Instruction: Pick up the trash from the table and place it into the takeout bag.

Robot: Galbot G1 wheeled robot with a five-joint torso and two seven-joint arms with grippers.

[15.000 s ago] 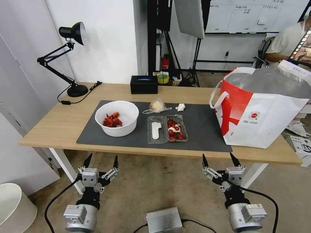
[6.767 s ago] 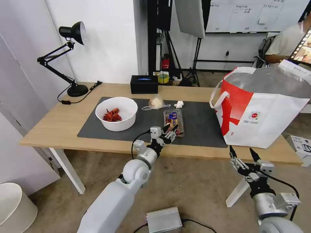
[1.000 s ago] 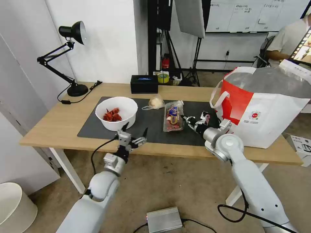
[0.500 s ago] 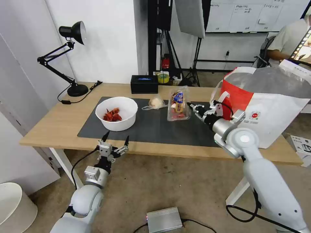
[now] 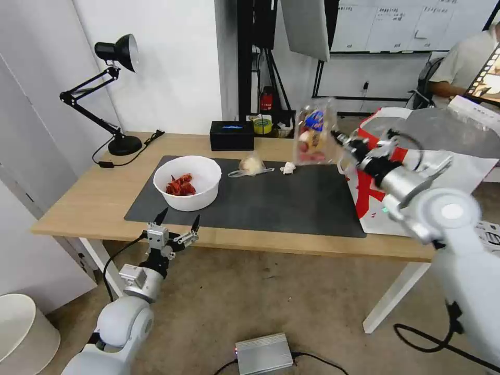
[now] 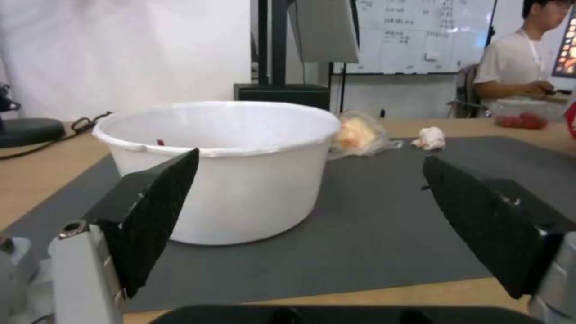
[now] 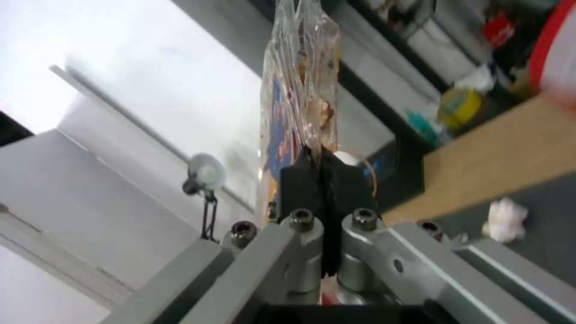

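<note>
Readable marks: a small round red logo with tiny unreadable print on the white face of the takeout bag (image 5: 416, 182); a blue label on the clamshell box (image 5: 314, 132), text not legible.

Right gripper (image 5: 341, 139) is up in the air above the table's far edge, jaws pinched on the rim of the clamshell box, which hangs upright on edge with red scraps at its low end. From the mat's middle the box is at about 1 o'clock, just beside the bag's near rim, not yet over the opening.

Left gripper (image 5: 176, 227) sits low at the table (image 5: 73, 208) front edge, about 7 o'clock, jaws spread wide, holding nothing.

On the dark mat (image 5: 291, 200): white bowl (image 5: 187, 182) with red shells at 9 o'clock, clear bag with beige lump (image 5: 251, 165) and crumpled tissue (image 5: 287, 167) at 12. Behind them a black box (image 5: 232, 135); a black desk lamp (image 5: 112, 94) at 10 o'clock.
</note>
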